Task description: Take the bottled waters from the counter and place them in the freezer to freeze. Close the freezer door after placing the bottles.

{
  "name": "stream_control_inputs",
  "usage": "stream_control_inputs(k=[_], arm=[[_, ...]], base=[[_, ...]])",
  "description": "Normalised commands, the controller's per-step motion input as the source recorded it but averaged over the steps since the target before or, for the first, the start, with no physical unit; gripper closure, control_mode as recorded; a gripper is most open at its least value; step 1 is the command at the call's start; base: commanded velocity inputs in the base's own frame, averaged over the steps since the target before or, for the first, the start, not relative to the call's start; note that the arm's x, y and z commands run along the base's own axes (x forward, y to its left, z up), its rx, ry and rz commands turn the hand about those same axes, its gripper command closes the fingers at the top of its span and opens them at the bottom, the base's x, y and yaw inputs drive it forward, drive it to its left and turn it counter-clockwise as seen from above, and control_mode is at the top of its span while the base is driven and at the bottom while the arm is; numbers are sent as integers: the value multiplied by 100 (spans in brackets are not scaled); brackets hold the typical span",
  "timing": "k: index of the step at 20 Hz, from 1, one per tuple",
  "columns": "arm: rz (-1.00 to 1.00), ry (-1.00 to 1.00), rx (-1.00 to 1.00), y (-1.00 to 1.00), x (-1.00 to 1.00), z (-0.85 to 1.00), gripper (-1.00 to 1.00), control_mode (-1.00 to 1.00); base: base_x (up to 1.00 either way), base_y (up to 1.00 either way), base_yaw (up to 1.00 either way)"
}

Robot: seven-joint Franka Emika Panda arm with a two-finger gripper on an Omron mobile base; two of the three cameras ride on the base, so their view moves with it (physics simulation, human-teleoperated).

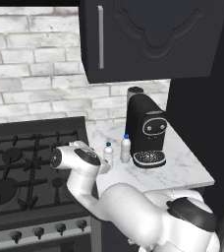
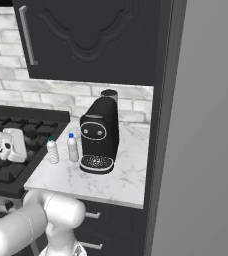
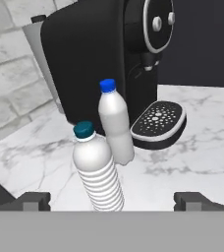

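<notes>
1. The gripper (image 3: 112, 201) has its fingers (image 3: 34, 201) spread wide and holding nothing – only their dark tips show, cut off at the bottom of the hand view.
2. The ribbed bottle (image 3: 98, 174) stands upright on the counter (image 3: 192, 142) between those tips; its base is hidden at the frame's bottom.
3. The white bottle (image 3: 116, 124) stands just behind it, overlapped low down – contact cannot be told.
4. A black coffee machine (image 3: 109, 59) sits beside both, its top cut off.
5. In the left base view the arm hides only a small lower part of the ribbed bottle.
</notes>
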Motion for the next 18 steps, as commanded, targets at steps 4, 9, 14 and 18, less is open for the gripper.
stream_control_inputs(k=[4,9,14,18], arm=[[-5,0,-9,0,30,-30,-100,-100],[-4,0,-8,0,32,-23,-100,-100],[-3,9,-7,-13,29,-3,-100,-100],[-6,15,-9,-12,20,0,-100,-100]], base=[[0,0,0],[0,0,0],[0,0,0],[0,0,0]])
